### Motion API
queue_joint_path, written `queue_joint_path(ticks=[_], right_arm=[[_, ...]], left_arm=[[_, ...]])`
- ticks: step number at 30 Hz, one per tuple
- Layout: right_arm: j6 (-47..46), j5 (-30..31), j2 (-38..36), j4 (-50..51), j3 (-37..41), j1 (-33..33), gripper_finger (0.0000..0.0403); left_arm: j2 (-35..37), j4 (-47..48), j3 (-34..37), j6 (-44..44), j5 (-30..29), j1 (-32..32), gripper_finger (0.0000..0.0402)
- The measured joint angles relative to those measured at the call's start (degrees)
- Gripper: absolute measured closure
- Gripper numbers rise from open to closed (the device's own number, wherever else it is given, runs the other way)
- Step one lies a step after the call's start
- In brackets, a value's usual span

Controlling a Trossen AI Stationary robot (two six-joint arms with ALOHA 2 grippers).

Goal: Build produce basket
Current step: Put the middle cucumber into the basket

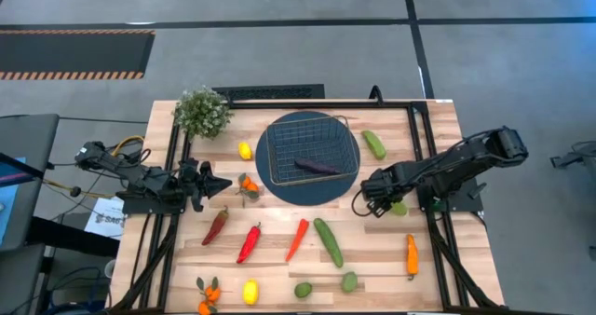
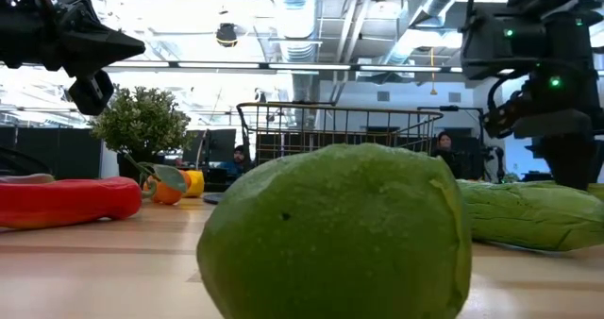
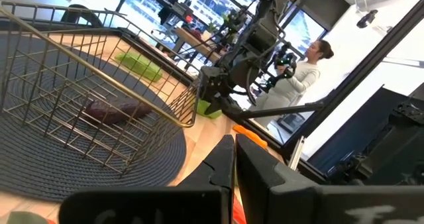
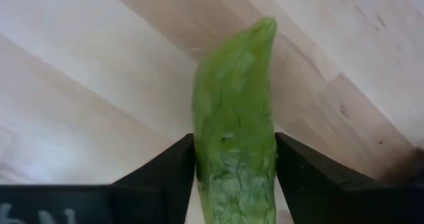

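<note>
Counter (image 1: 372, 259) carries almost all the produce, so the work is near its beginning. Basket (image 1: 346, 133) stands on a dark round mat (image 1: 279, 189) at the middle, toward 12 o'clock, and holds only one purple eggplant (image 1: 318, 166). Outside it lie a long cucumber (image 1: 328, 241), red peppers (image 1: 249, 243), an orange pepper (image 1: 412, 255), lemons (image 1: 250, 291), limes (image 1: 348, 281) and tangerines (image 1: 209, 294), mostly toward 6 o'clock. Right gripper (image 1: 365, 203), at 3 o'clock from the basket, has its jaws narrow on both sides of a small green vegetable (image 4: 235, 138), touching it; I judge this is the next piece. Left gripper (image 1: 223, 186) waits at 9 o'clock, jaws fully closed, holding nothing.
</note>
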State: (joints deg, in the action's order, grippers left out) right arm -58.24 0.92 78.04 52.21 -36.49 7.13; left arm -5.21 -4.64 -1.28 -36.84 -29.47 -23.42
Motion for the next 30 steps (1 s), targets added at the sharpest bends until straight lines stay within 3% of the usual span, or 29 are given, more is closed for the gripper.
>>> queue_joint_path(ticks=[7, 13, 23, 30], right_arm=[[1.00, -3.26, -0.16, -0.39, -0.55, -0.31, 0.0318], [1.30, -4.33, -0.11, 0.39, -9.25, 0.71, 0.0318], [7.80, 6.79, -0.08, 3.11, -33.91, 1.13, 0.0318], [14.10, 11.36, 0.00, 3.03, -44.39, -1.38, 0.0318]], left_arm=[[0.00, 0.02, 0.00, 0.04, -0.38, 0.00, 0.0401], [0.00, 0.06, 0.00, 0.11, -0.37, 0.00, 0.0401], [0.00, 0.15, 0.00, 0.31, -0.33, 0.00, 0.0402], [0.00, 0.20, 0.00, 0.35, 0.71, 0.00, 0.0401]])
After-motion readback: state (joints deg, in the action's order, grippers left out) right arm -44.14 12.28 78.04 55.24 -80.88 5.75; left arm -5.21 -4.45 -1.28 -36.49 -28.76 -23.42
